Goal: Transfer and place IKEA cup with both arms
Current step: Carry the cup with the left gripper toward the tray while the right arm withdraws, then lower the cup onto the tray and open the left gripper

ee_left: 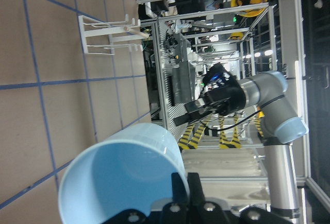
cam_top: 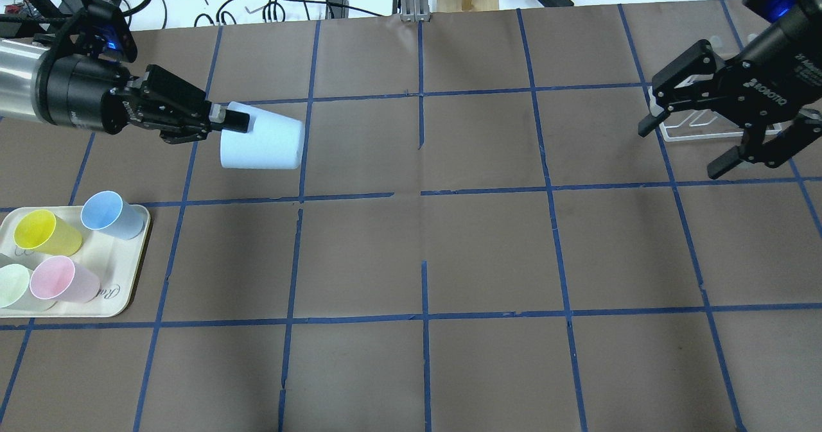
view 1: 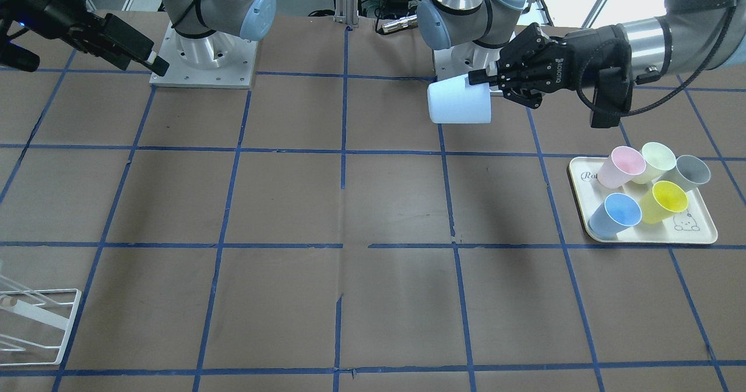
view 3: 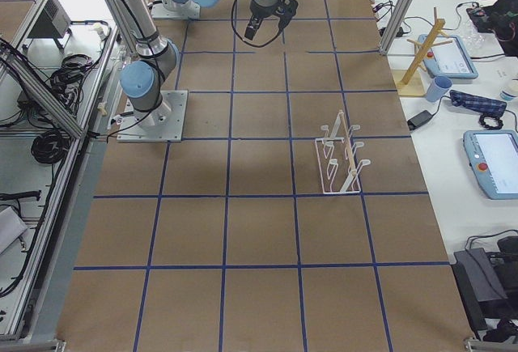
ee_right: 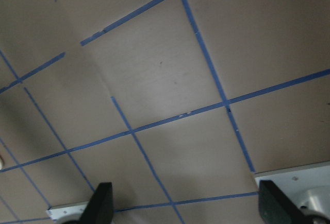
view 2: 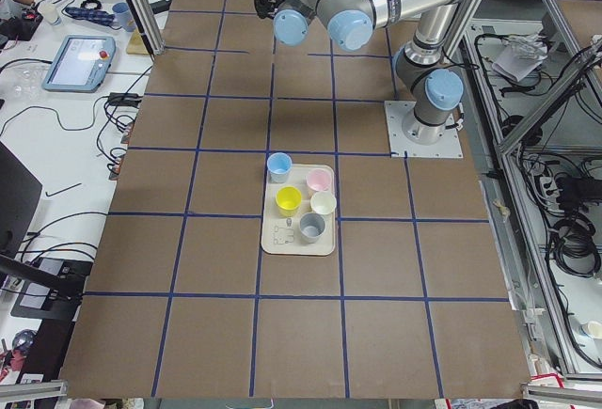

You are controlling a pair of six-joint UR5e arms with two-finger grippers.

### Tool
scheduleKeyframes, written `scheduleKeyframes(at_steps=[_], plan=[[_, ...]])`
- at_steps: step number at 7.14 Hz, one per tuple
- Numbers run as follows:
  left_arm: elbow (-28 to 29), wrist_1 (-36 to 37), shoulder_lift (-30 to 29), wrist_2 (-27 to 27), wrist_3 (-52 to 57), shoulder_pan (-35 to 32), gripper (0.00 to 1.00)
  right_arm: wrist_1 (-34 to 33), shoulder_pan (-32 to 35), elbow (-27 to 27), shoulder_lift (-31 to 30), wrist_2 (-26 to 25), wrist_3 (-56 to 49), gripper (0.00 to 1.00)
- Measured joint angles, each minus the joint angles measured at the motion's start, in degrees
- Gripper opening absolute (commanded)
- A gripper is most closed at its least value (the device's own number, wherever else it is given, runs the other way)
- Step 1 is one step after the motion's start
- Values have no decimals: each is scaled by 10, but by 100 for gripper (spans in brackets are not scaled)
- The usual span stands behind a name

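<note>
The IKEA cup, pale icy blue, hangs on its side above the table, rim toward my left gripper. The left gripper is shut on the cup's rim, one finger inside and one outside. In the front-facing view the cup sits at the left gripper's tip, base pointing to the table's middle. The left wrist view looks into the cup's mouth. My right gripper is open and empty, far off on the right side above the table; it also shows in the right wrist view.
A cream tray at the left holds a periwinkle cup, a yellow cup, a pink cup and a pale green cup; a grey cup shows too. A white wire rack stands on the table, well off to the side of the right gripper.
</note>
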Motion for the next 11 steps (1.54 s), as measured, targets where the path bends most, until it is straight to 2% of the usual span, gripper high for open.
scheduleKeyframes(at_steps=[2,4,6,8,11], plan=[[-2,160,-4,176,-89,6,0,-56,43,1,-8,-100,35,100],[8,271,-12,367,-101,17,0,-94,107,13,-10,-154,72,100],[20,371,-34,499,-91,38,0,-164,153,60,-15,-178,91,100],[56,415,-72,545,-14,104,0,-186,168,86,-36,-162,92,100],[142,442,-177,548,104,200,0,-166,172,89,-47,-144,71,100]])
